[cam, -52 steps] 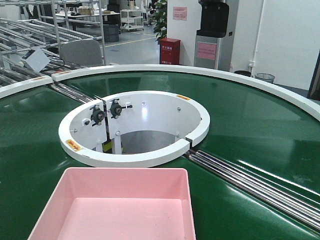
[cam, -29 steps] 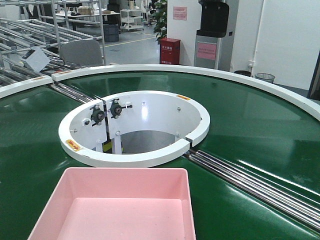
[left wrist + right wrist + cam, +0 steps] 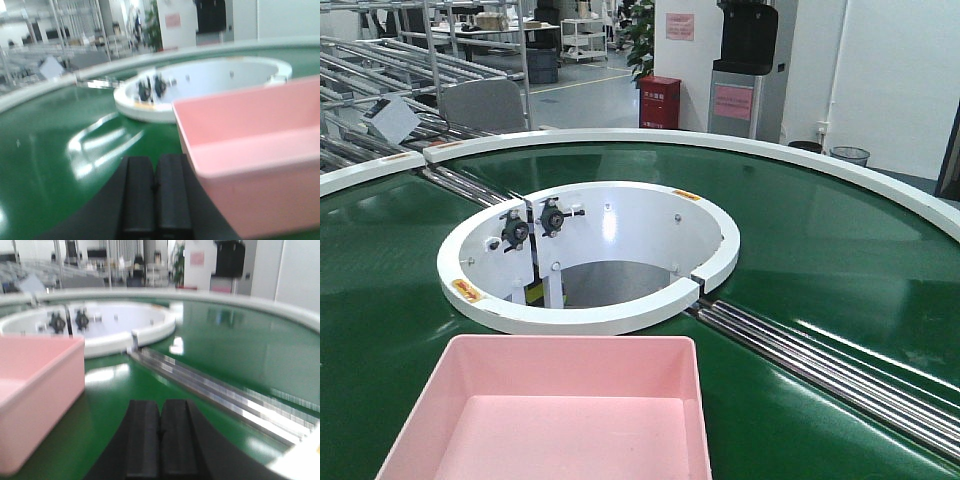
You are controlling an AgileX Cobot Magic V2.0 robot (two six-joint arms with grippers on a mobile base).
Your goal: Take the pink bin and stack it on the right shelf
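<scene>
On the green conveyor belt [image 3: 800, 230], nearest the front camera, sits the pink bin [image 3: 560, 410], upright and empty. Its wide body and tapered walls could slip or tip if pinched at one rim only, and a running belt could carry it off line. Both grippers are closed on nothing. The left gripper [image 3: 155, 175] hangs just beside the bin's left wall, and the right gripper [image 3: 161, 415] is farther off its right side, so the bin lies between them. Shelves are in view in the background.
</scene>
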